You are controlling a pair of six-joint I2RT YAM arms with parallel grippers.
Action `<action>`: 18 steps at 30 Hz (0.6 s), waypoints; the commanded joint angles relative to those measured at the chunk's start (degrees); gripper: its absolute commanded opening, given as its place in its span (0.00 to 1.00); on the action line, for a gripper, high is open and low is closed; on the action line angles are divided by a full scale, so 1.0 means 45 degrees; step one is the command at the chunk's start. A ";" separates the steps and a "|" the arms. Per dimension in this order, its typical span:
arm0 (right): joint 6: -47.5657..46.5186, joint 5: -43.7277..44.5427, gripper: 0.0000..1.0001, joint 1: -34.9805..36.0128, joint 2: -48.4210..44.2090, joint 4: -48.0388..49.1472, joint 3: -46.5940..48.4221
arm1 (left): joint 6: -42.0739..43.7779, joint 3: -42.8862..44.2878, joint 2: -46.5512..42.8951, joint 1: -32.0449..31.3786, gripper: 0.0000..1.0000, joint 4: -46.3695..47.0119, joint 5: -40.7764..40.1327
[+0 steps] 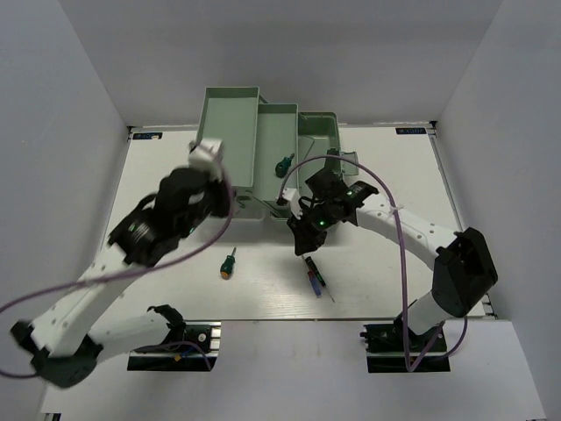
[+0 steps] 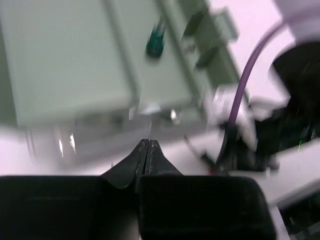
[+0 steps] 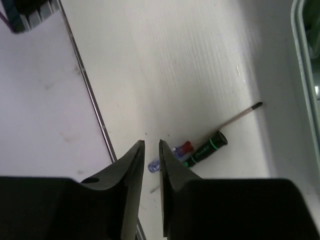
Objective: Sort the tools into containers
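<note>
Right gripper point(image 3: 151, 146) fingers fill the near edge of their view, parted by only a slit and holding nothing. They hang over the two thin drivers on the table point(image 1: 394, 167). The blue driver point(image 3: 180, 149) and black driver point(image 3: 206, 148) lie together, seemingly touching, just near of the toolbox point(image 1: 254, 200). Left gripper point(image 2: 148, 148) is clenched on nothing and faces the toolbox from the left.

As I judge it, a descent onto the close-lying pair could pinch both or roll one aside. So narrow a gap may also land on a handle rather than around it. The left arm is close enough to nudge the toolbox.

Middle tray point(image 1: 276, 132) holds one green driver point(image 1: 283, 163). A second green driver point(image 1: 229, 263) lies on the table, left of the pair. No tool shows in the left tray point(image 1: 230, 123). Dark shapes in the right compartment point(image 1: 320, 132) are too blurred to name.
</note>
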 commanded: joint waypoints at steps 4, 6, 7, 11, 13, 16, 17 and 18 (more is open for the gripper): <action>0.4483 0.1224 0.12 0.1554 0.1687 0.1920 0.0396 | -0.4321 -0.3654 -0.4941 0.0005 0.22 -0.4236 -0.0544; 0.5372 0.1146 0.22 0.2335 0.2218 0.2251 0.1018 | -0.4559 -0.3499 -0.5941 0.0179 0.45 -0.4803 -0.0897; 0.6189 0.1243 0.28 0.2550 0.2704 0.2311 0.1370 | -0.4559 -0.3382 -0.5943 0.0181 0.49 -0.4922 -0.0898; 0.8125 0.1982 0.60 0.3974 0.4014 0.2741 0.2562 | -0.4443 -0.2816 -0.5593 0.0181 0.56 -0.5040 -0.1015; 0.9084 0.2374 0.70 0.4387 0.4446 0.2994 0.3169 | -0.4033 -0.2658 -0.5591 0.0181 0.57 -0.4633 -0.1133; 1.0803 0.3252 0.74 0.4661 0.5227 0.3327 0.4143 | -0.3644 -0.2073 -0.5591 0.0181 0.57 -0.4630 -0.1269; 1.1038 0.3565 0.74 0.4661 0.5344 0.3424 0.4282 | -0.3641 -0.1820 -0.5591 0.0181 0.57 -0.4824 -0.1385; 1.1949 0.4051 0.78 0.4816 0.5616 0.3445 0.4496 | -0.3641 -0.1818 -0.5591 0.0181 0.57 -0.4941 -0.1387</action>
